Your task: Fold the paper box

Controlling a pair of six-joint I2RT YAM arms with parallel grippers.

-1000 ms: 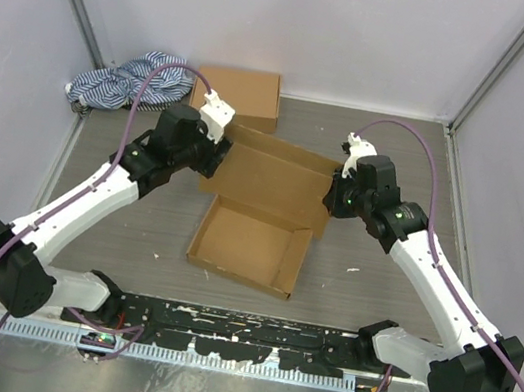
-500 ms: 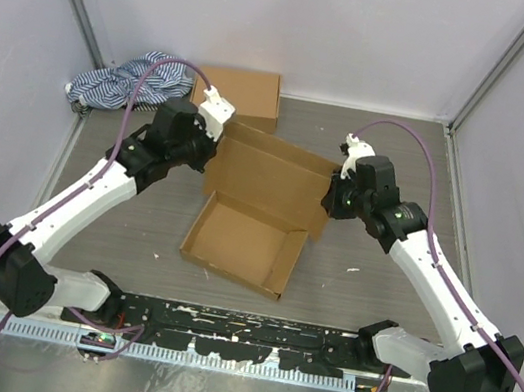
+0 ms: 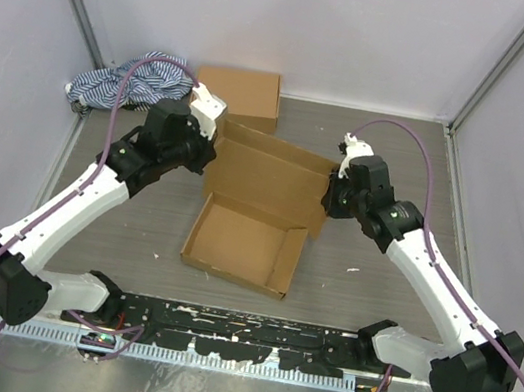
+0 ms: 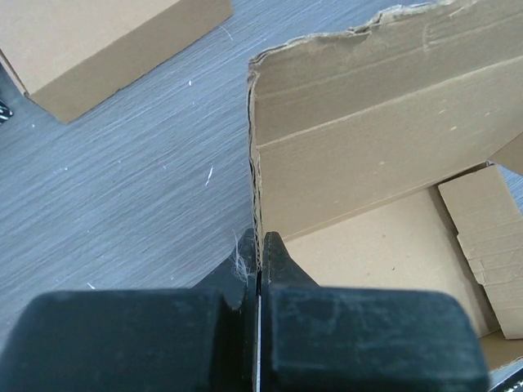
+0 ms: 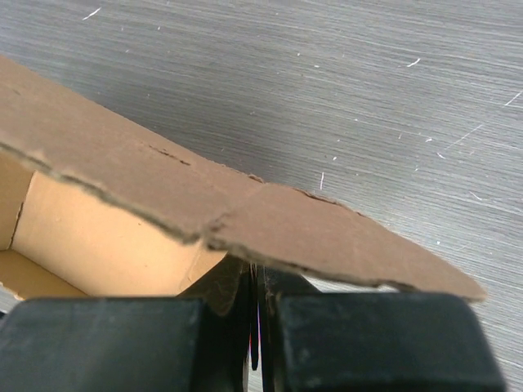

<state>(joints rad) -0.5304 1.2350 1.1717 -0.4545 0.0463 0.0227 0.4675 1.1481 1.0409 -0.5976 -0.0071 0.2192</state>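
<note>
The paper box (image 3: 243,246) is a brown cardboard tray lying open at the table's middle, its lid panel (image 3: 270,179) standing up along the far side. My left gripper (image 3: 211,154) is shut on the lid's left edge. In the left wrist view the fingertips (image 4: 260,245) pinch the frayed cardboard edge (image 4: 255,163), with the tray's inside to the right. My right gripper (image 3: 329,197) is shut on the lid's right side flap. In the right wrist view that torn brown flap (image 5: 310,233) lies across the pinched gripper (image 5: 258,282).
A second, closed cardboard box (image 3: 240,95) sits against the back wall, close behind the left gripper, and also shows in the left wrist view (image 4: 98,45). A blue striped cloth (image 3: 120,82) lies at the back left. Walls enclose three sides; a black rail (image 3: 238,329) runs along the front.
My left gripper has closed on the lid's left edge. The lid now stands more upright and the tray has shifted slightly left. The right gripper has kept its hold.
</note>
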